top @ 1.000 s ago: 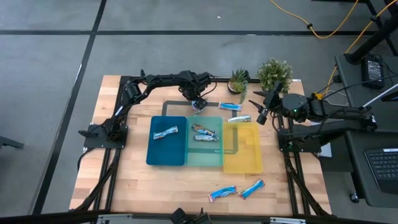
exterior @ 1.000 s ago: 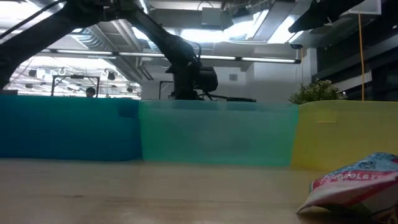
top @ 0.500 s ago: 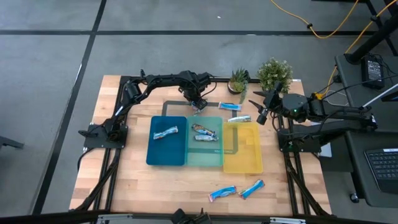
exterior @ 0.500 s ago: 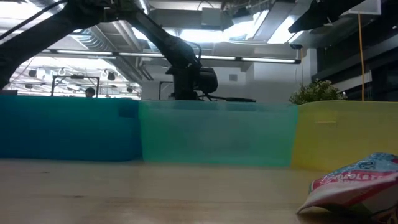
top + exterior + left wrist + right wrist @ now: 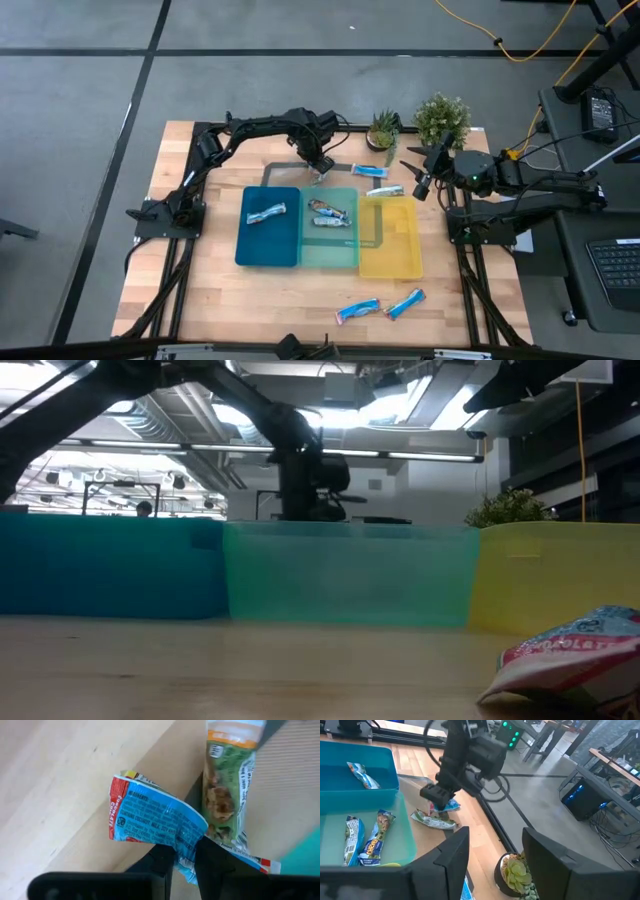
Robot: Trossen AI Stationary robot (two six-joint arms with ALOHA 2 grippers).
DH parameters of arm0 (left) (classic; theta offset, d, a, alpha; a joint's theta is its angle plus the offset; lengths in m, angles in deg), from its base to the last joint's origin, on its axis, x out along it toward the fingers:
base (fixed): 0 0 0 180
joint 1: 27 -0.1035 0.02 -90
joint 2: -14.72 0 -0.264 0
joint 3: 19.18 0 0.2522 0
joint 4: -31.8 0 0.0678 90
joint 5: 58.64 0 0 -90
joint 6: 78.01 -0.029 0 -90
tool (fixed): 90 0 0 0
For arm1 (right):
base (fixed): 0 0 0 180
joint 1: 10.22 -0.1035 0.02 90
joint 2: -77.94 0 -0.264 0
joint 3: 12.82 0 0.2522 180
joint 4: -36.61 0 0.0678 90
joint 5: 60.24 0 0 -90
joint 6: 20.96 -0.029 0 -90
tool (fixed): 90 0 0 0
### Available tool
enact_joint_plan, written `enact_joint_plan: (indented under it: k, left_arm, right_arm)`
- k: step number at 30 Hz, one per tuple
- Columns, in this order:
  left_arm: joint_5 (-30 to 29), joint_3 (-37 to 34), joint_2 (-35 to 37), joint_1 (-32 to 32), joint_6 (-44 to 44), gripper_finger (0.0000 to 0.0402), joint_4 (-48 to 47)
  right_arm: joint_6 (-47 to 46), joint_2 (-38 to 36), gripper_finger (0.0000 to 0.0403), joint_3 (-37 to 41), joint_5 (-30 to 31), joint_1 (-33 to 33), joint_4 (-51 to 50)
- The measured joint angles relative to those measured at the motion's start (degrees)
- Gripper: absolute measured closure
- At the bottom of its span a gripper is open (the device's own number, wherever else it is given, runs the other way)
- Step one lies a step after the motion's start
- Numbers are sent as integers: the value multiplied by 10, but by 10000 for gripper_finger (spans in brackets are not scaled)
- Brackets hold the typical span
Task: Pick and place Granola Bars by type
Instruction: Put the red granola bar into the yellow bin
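we have the left gripper (image 5: 184,857) pinching 1 blue bar (image 5: 155,817) at upper centre, right gripper (image 5: 490,857) open; next, we judge, lift toward the dark-blue tray (image 5: 268,245).

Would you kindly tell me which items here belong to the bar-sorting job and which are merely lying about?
Part of the job:
- blue-wrapped bar pinched by the left gripper
- green-wrapped bar beside it
- dark-blue tray, teal tray, yellow tray
- loose bars at the table's near edge

Just lying about:
- succulent
- leafy plant
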Motion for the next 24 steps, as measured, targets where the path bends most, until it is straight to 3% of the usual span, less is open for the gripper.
enact_joint_plan:
  k: [17, 24]
  left_arm:
    - [-53, 5, 20, 0, -19, 364, 0]
    - [7, 7, 32, 3, -25, 366, 3]
  right_arm:
    - [-2, 0, 217, 0, 0, 0, 1]
    - [-3, 0, 217, 0, 0, 0, 1]
